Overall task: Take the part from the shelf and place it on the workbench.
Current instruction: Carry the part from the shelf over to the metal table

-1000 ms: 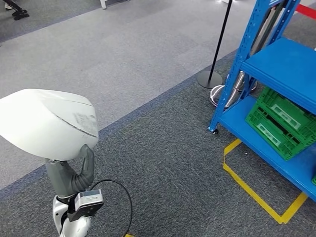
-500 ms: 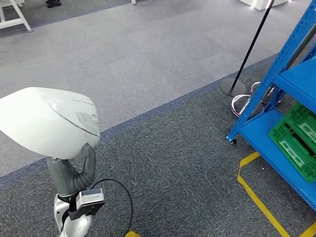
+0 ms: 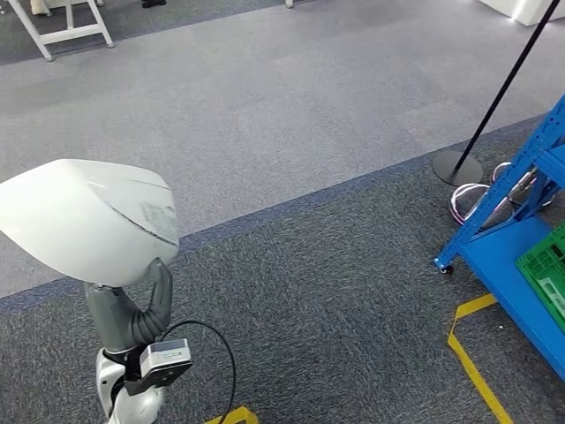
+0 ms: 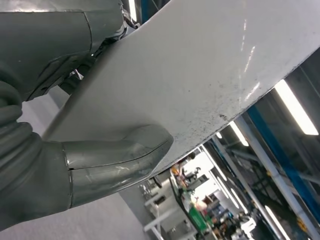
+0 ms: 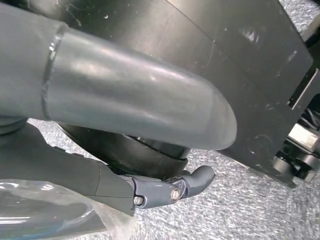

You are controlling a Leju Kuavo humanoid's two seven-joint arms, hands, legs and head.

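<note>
The part (image 3: 86, 221) is a large white curved shell at the left of the head view. My left hand (image 3: 130, 314) grips it from below, with the thumb up against its underside. In the left wrist view the thick grey thumb (image 4: 120, 160) presses on the white part (image 4: 211, 70), which hides the other fingers. In the right wrist view my right hand (image 5: 124, 100) hangs over grey carpet with its thumb and a dark finger (image 5: 188, 182) apart and nothing between them.
The blue shelf (image 3: 506, 256) with a green crate (image 3: 550, 269) stands at the right edge, with yellow floor tape (image 3: 470, 358) in front of it. A black stanchion base (image 3: 456, 166) stands beside the shelf. White table legs (image 3: 64, 26) are at the far left. Grey carpet stretches ahead.
The whole picture has shifted: the camera has turned left, so the shelf and stanchion now lie further right. The white part stays in my left hand as before.
</note>
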